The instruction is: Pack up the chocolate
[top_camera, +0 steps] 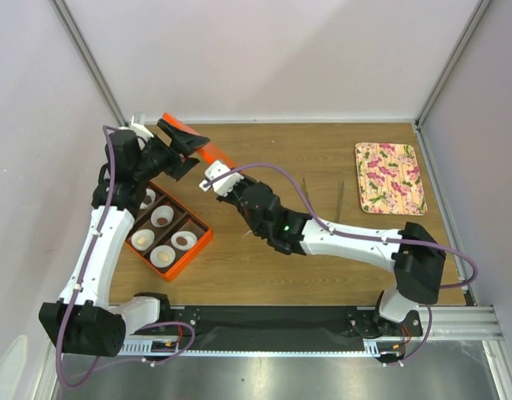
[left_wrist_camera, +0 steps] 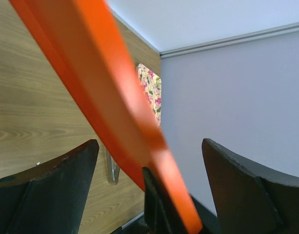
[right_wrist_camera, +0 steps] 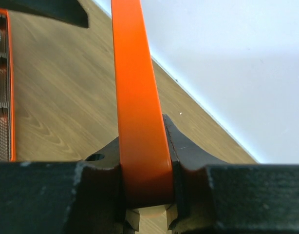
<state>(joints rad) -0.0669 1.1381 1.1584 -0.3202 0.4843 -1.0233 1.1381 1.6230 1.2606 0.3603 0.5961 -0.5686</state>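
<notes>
Right jaws tight on lid (right_wrist_camera: 138,122), wrist-view

table (top_camera: 317,265): wood | left: orange tray (top_camera: 193,257) | centre: two thin tools (top_camera: 340,200) | far right: floral plate (top_camera: 390,177)

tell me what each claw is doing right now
left claw: open, orange lid passing between, not clamped
right claw: closed on the orange lid

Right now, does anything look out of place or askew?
The flat orange plastic lid is off the orange six-compartment box: tilted in the air, clamped by the right hand, between the left hand's open fingers.
</notes>
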